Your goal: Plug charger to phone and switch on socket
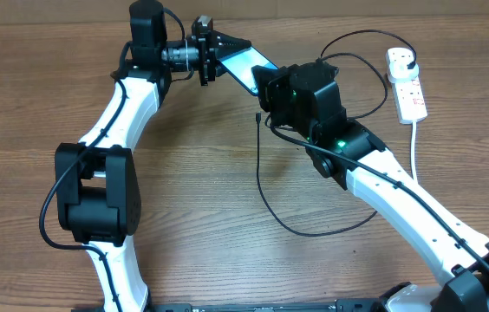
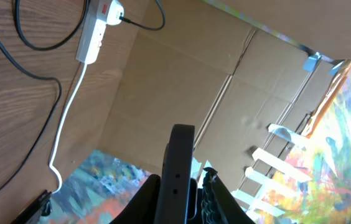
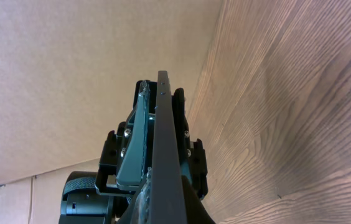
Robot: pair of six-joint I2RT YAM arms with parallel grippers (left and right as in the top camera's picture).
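Phone (image 1: pixel 243 62) hangs over the wooden worktop (image 1: pixel 201 217), the widest thing in view, up at 12 o'clock in the overhead picture. The left arm (image 1: pixel 127 104) reaches in from 8 o'clock and the right arm (image 1: pixel 400 186) from 4 o'clock, and they meet at the phone. It is raised off the wood and tilted, its light blue screen partly showing between the two wrists.

The left fingers (image 1: pixel 227 41) are around, not yet closed on, its 10 o'clock end. In the left wrist view the phone stands edge-on between them. The right fingers (image 3: pixel 195 211) show partly from above, and the right wrist view shows the thin black edge rising from between them, so they pinch it.

The socket (image 1: pixel 405 82) lies flat at 2 o'clock, well apart from the phone, its thick white cord (image 1: pixel 414 143) trailing toward 5 o'clock. The charger (image 1: pixel 260 182) loops across the middle of the worktop and passes under the right arm. Its white plug (image 1: pixel 406 59) sits in the socket's far end. Its connector tip (image 1: pixel 256 115) lies near the phone at its 6 o'clock side, apart from it.
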